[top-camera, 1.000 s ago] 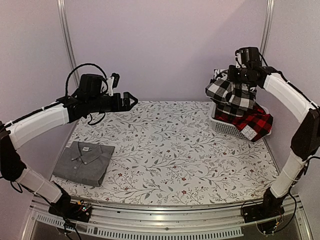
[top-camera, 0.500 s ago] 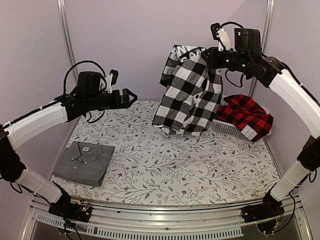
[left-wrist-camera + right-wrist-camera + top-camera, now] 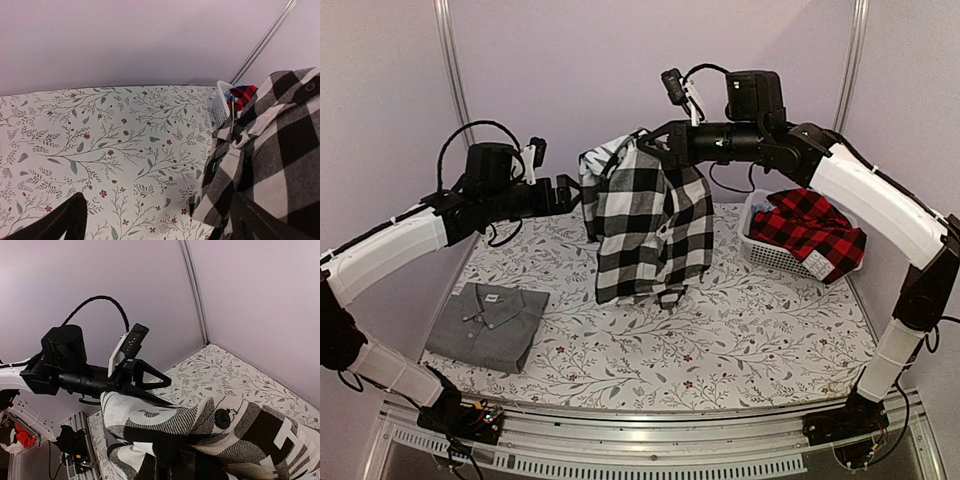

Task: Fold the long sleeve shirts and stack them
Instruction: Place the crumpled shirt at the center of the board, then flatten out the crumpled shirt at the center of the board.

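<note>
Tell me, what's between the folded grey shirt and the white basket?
The black-and-white checked shirt hangs there from the right gripper, over bare flowery tablecloth; the top view shows it.

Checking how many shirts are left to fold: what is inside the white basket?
A red-and-black check shirt fills the white basket and spills over its rim. Whatever lies beneath that shirt is covered, so I cannot tell.

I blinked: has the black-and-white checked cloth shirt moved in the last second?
Yes. The black-and-white checked cloth shirt went left, from above the white plastic basket toward the middle.
</note>
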Robot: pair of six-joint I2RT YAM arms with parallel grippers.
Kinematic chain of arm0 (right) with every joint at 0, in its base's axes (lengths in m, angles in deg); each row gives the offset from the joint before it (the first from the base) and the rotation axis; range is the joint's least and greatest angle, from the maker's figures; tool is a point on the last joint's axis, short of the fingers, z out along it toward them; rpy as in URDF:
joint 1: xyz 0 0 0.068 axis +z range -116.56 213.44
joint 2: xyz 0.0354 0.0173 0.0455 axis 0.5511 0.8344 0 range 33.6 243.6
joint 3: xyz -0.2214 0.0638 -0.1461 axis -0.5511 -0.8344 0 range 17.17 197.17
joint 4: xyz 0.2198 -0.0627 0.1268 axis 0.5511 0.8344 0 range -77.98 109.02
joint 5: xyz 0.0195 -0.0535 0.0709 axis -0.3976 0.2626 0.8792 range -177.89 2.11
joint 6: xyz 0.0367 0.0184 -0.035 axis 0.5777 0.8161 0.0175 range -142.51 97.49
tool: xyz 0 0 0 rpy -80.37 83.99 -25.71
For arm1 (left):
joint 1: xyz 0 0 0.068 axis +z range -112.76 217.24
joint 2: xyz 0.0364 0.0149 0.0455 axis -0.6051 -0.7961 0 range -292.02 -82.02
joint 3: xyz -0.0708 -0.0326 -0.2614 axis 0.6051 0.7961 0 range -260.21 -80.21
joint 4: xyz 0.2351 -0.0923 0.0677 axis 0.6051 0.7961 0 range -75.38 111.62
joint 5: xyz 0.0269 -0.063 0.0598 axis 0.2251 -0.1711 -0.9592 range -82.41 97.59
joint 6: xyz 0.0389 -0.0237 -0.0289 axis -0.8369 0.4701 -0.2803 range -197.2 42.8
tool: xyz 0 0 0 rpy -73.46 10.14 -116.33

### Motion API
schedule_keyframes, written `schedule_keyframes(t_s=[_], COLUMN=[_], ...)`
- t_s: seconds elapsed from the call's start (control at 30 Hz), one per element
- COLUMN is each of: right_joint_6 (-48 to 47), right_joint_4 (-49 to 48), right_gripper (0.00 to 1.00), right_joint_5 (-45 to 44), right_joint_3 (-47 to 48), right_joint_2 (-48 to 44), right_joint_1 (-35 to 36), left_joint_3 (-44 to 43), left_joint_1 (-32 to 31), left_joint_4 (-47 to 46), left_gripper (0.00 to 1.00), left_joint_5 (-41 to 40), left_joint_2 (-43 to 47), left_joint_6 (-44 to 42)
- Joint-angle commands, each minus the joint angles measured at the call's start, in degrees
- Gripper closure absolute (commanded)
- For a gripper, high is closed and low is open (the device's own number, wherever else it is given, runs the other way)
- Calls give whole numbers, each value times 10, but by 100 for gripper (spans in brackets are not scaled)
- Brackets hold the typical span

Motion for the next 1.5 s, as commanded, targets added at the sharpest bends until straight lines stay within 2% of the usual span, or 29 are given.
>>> schedule_keyframes(t_s=[0.0,0.1,0.13,0.2,0.27,0.37,0.4,0.47,0.6,0.8,0.97,1.27,1.47], right_joint_6=[54,93,112,161,190,181,168,126,92,65,66,113,150], right_joint_4=[-98,-127,-143,-194,-220,-166,-125,-67,-11,65,121,144,142], right_gripper=[100,100,100,93,81,46,37,27,10,7,15,26,31], right_joint_5=[52,52,77,140,145,102,67,6,-105,-229,-293,-336,-335], right_joint_3=[8,-39,-71,-161,-262,-355,-356,-346,-309,-228,-191,-296,-357], right_joint_2=[25,14,11,-1,-17,-21,-16,-12,-30,21,79,39,1], right_joint_1=[39,6,-19,-69,-107,-144,-144,-131,-73,64,137,153,152], left_joint_3=[17,22,22,22,24,36,39,46,73,145,202,217,182], left_joint_1=[20,28,30,31,31,31,30,31,31,30,17,-66,-81], left_joint_4=[-5,-4,-4,-2,-1,-2,-2,4,9,-2,-31,-54,-63], left_gripper=[0,0,0,0,0,0,0,0,0,6,12,24,31], left_joint_5=[-25,-18,-16,-7,2,10,13,20,31,101,157,159,145], left_joint_2=[34,40,40,37,32,27,23,14,4,0,-16,-115,-189], left_joint_6=[8,8,7,5,2,2,0,-1,9,46,70,92,114])
